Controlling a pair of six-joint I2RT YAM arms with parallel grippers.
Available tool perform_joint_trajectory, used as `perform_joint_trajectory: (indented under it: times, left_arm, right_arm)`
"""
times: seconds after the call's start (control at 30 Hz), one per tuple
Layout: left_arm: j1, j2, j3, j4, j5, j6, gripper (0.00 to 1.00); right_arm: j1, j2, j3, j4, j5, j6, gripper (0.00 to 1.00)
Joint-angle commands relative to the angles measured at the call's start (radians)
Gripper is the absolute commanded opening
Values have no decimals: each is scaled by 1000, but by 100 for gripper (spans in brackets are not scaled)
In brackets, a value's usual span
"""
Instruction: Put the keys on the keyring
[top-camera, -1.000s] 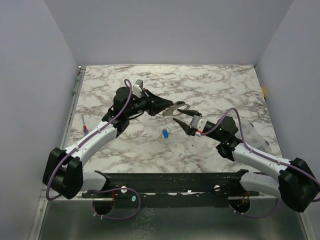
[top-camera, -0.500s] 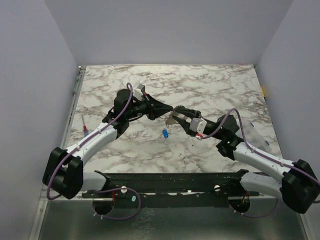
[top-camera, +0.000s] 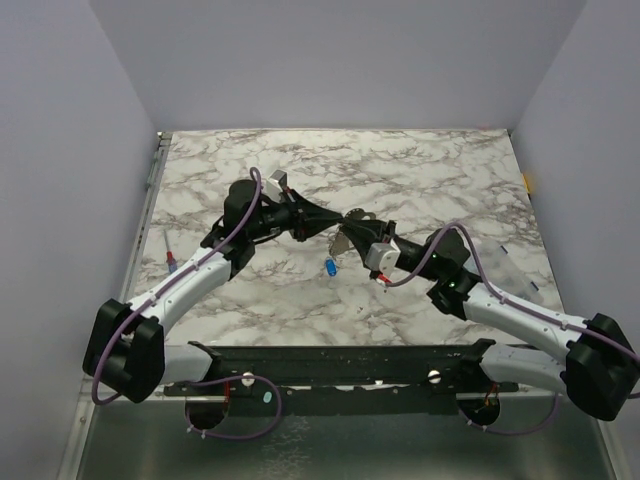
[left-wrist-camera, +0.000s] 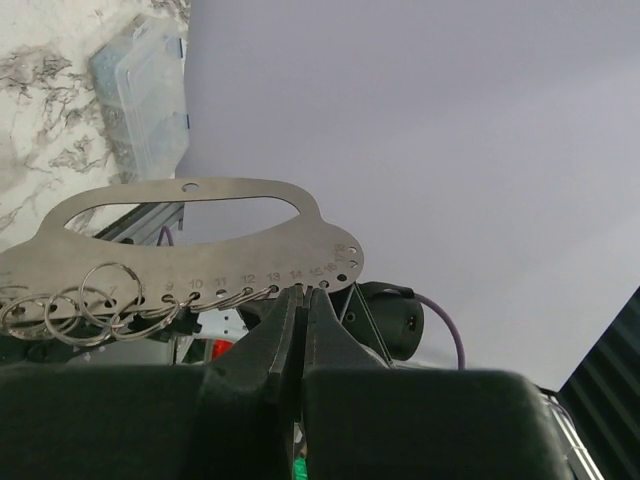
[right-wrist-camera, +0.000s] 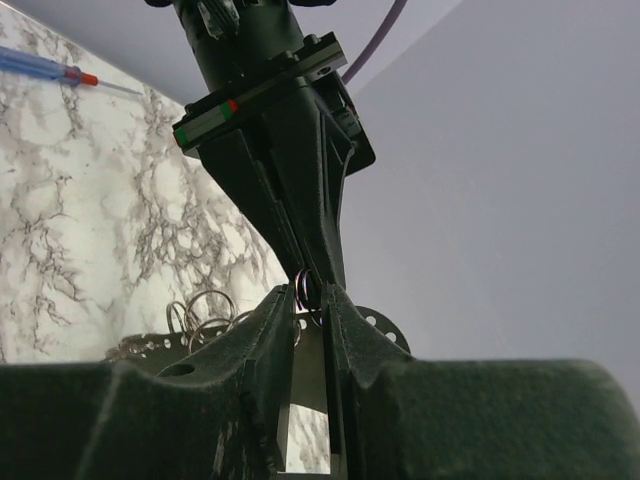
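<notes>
Two claws, tip to tip: left claw (left-wrist-camera: 302, 294) clamps a flat silvery holed metal plate (left-wrist-camera: 200, 260), right claw (right-wrist-camera: 309, 298) is closing on a small wire ring (right-wrist-camera: 306, 285). There's a small blue-headed key (top-camera: 330, 266) on the marble worktop (top-camera: 430, 170).

The left arm (top-camera: 190, 275) is reaching from the lower left of the top view up toward the middle, its wrist lying nearly level. The right arm (top-camera: 510, 310) is stretching in from the lower right toward the same spot. The left gripper (top-camera: 336, 220) and the right gripper (top-camera: 352, 224) are pointing at each other, tips almost touching. The left fingers (left-wrist-camera: 272, 340) are pressing together on the edge of a perforated metal plate (left-wrist-camera: 250, 245). The right fingers (right-wrist-camera: 262, 335) are standing a slim gap apart; whether they are pinching anything is unclear.
</notes>
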Motion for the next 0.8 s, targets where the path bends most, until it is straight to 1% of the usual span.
perform_joint_trajectory:
  times: [0.0, 0.23, 0.33, 0.43, 0.53, 0.6, 0.67, 0.7, 0.77]
  left_arm:
    - [-5, -54, -8, 19, 50, -41, 0]
    - [-5, -78, -27, 10, 62, -44, 0]
    - [-5, -83, -30, 8, 67, -46, 0]
    - [-5, -87, -30, 4, 72, -48, 0]
    - [-5, -89, -32, 1, 73, -41, 1]
    - [-5, -90, -35, -6, 63, -28, 16]
    - [-5, -96, -39, -11, 46, -10, 35]
    - [-4, -99, -39, -18, 35, 9, 42]
    - [-3, -104, -37, -31, 15, 55, 49]
  right_arm:
    - [20, 22, 25, -45, 74, -71, 24]
    - [39, 37, 32, -61, 109, -145, 12]
    - [48, 48, 44, -97, 113, -173, 1]
    - [63, 50, 44, -107, 122, -187, 1]
    - [71, 36, 57, -126, 132, -162, 0]
    - [71, 21, 59, -125, 129, -133, 1]
    - [71, 6, 65, -146, 126, -105, 1]
    - [71, -1, 68, -160, 123, -83, 1]
    - [71, -27, 65, -177, 117, -28, 1]
